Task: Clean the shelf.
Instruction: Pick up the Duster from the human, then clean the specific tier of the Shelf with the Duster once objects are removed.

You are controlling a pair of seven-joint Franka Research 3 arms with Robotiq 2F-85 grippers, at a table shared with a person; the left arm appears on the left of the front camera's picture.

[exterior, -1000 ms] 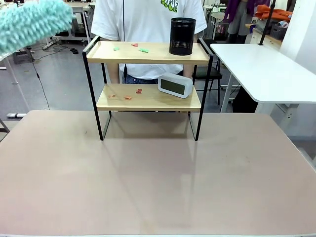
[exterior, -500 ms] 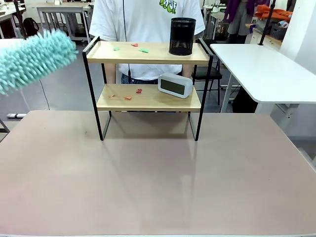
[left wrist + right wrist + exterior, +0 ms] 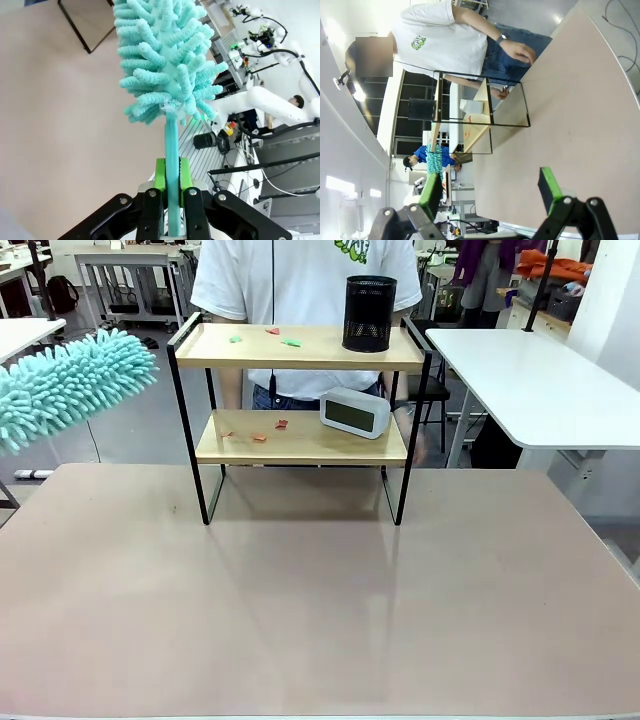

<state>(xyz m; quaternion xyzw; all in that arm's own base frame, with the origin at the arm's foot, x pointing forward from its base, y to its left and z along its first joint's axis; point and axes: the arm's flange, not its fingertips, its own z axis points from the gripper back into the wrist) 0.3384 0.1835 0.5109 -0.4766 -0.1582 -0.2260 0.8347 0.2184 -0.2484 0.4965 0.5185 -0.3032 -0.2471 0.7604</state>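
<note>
Gripping teal duster (image 3: 75, 385), left gripper (image 3: 172, 175) hangs beside shelf (image 3: 300, 348); right gripper (image 3: 489, 189) open. Risk: sweep could topple mesh pen cup (image 3: 369, 313).

The front camera sits at the desk's (image 3: 320, 620) near edge, facing twelve o'clock toward the shelf (image 3: 300, 440). The left wrist camera looks closely along the left gripper (image 3: 171, 173). The right wrist view, rolled sideways, shares the shelf.

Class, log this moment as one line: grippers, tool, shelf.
left gripper: shut on handle of fluffy turquoise duster | right gripper: open, empty | two-tier wooden shelf, black frame: small coloured scraps on both boards
</note>
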